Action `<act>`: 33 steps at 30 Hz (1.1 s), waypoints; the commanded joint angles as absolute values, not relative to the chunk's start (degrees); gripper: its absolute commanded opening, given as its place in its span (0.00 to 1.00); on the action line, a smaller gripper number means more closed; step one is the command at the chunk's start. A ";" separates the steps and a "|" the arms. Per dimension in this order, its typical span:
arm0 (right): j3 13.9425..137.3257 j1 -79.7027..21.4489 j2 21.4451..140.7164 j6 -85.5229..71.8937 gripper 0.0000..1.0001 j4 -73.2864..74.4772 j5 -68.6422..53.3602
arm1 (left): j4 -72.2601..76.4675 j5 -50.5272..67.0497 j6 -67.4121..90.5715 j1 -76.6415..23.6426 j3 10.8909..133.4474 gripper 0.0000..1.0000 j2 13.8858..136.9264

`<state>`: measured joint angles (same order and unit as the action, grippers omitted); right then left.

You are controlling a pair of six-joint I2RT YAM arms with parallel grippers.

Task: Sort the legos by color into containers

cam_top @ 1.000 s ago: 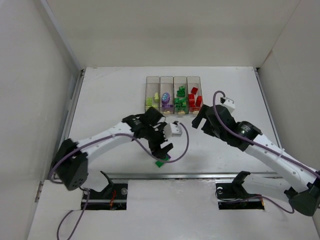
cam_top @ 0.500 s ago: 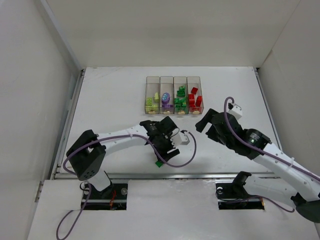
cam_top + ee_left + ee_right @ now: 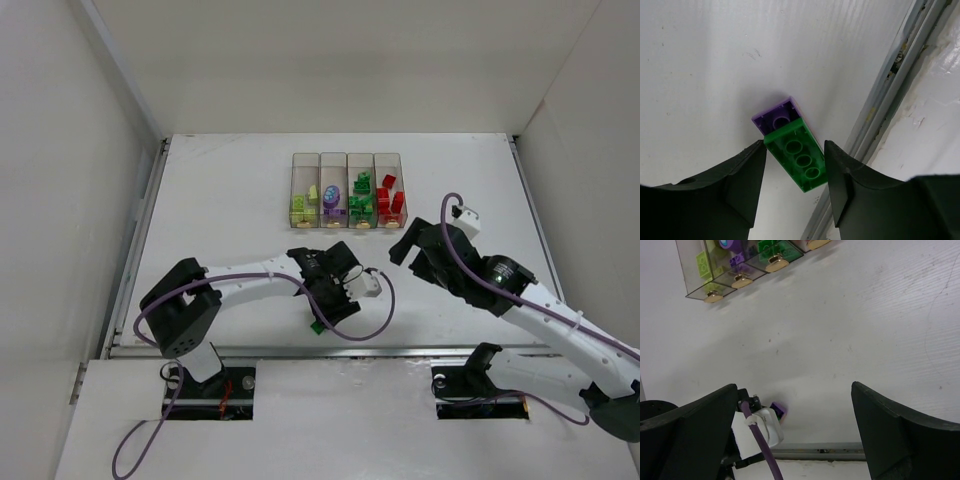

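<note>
You're at the pick-up step for the loose pieces, and most legos are already sitting in the containers [image 3: 347,158] at the far middle of the surface [image 3: 715,60]. Two are lying outside them at the near edge, just beside the metal rail [image 3: 890,90]: a green brick [image 3: 796,155], holes facing the wrist camera, and a purple brick [image 3: 776,117] touching its far end.

Your left end effector [image 3: 795,147] is sitting low over this pair, partly open, with one finger on each side of the green brick. The brick is lying at an angle between the fingers. One corner looks to be meeting the right-hand finger while a gap is showing on the other side, so I'm judging that nothing is clamped yet. Your right end effector [image 3: 794,390] is hanging wide open over bare surface nearer the containers, holding nothing.

Next, you're looking at pinching the green brick alone. Because it is skewed, it is likely to swivel as the fingers meet it, and it may nudge or drag the purple brick. Then you're carrying it to the green compartment [image 3: 361,160], third from the left. The purple brick belongs in the compartment beside it.
</note>
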<state>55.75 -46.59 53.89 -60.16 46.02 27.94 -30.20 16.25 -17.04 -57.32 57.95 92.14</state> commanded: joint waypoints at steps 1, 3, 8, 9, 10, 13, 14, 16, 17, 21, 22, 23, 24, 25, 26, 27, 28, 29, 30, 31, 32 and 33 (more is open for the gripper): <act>56.34 -47.02 53.09 -59.24 1.00 44.21 29.09 | -28.83 15.03 -16.00 -57.39 57.83 0.46 91.06; 56.34 -47.02 53.09 -59.24 1.00 44.21 29.09 | -28.21 13.89 -16.00 -57.39 57.22 0.44 91.05; 55.81 -47.02 51.86 -59.24 1.00 44.21 29.62 | -28.74 13.18 -16.00 -57.39 57.22 0.40 92.37; 55.81 -47.02 51.86 -59.24 1.00 44.21 29.62 | -28.74 13.18 -16.00 -57.39 57.22 0.37 92.37; 55.81 -47.02 51.86 -59.24 1.00 43.69 29.62 | -28.74 13.18 -16.00 -57.39 57.22 0.34 92.37; 54.67 -47.02 51.33 -59.24 1.00 43.68 29.62 | -28.74 13.71 -16.00 -57.39 57.22 0.15 92.37; 54.67 -47.02 51.33 -58.63 1.00 43.68 29.01 | -28.74 13.71 -16.00 -57.39 57.22 0.09 92.37; 54.05 -47.02 51.33 -57.22 1.00 42.46 28.22 | -28.74 13.71 -16.00 -57.39 57.22 0.00 92.37; 54.05 -47.02 51.33 -56.52 1.00 42.45 27.69 | -28.74 14.41 -16.61 -57.39 57.22 0.00 92.37; 52.39 -47.02 49.84 -53.44 1.00 41.22 25.32 | -29.27 16.16 -16.61 -57.39 58.00 0.00 91.76; 52.38 -47.02 49.14 -52.39 1.00 40.44 25.31 | -29.88 16.87 -17.39 -57.39 58.53 0.00 90.71; 52.38 -47.02 49.13 -52.38 1.00 39.91 25.31 | -29.88 18.18 -17.40 -57.39 59.14 0.00 89.92; 51.86 -47.02 48.52 -51.43 1.00 39.90 24.79 | -29.88 18.19 -19.14 -57.39 60.46 0.00 88.87; 51.86 -47.02 48.52 -50.55 1.00 39.03 24.79 | -29.88 18.89 -20.03 -57.39 61.25 0.00 86.60; 51.86 -47.02 47.99 -48.45 1.00 37.98 24.18 | -29.88 18.90 -21.00 -57.39 61.96 0.00 85.44; 52.55 -47.02 47.99 -47.21 1.00 37.36 23.65 | -29.88 18.90 -21.70 -57.39 62.66 0.00 84.39; 53.34 -47.02 47.99 -45.72 1.00 36.66 23.64 | -29.88 18.90 -22.32 -56.78 64.41 0.00 83.42; 53.87 -47.02 48.68 -41.44 1.00 35.00 22.60 | -30.49 20.03 -23.89 -55.65 65.38 0.00 81.84; 54.49 -47.02 48.69 -39.40 1.00 34.46 22.07 | -30.50 22.21 -24.69 -54.85 66.35 0.00 81.04; 55.19 -47.02 49.56 -37.55 1.00 34.45 22.06 | -31.37 23.19 -25.39 -54.23 68.10 0.00 80.34; 57.20 -47.02 50.09 -35.70 1.00 33.76 22.06 | -31.38 23.99 -26.10 -53.62 68.90 0.00 79.03; 58.35 -47.02 51.49 -32.20 1.00 33.23 22.06 | -31.38 24.95 -27.32 -52.83 69.78 0.00 78.40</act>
<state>53.63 -46.61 50.04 -42.15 38.89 23.20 -31.09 20.23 -23.20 -54.65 65.08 82.98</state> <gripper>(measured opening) 0.998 0.334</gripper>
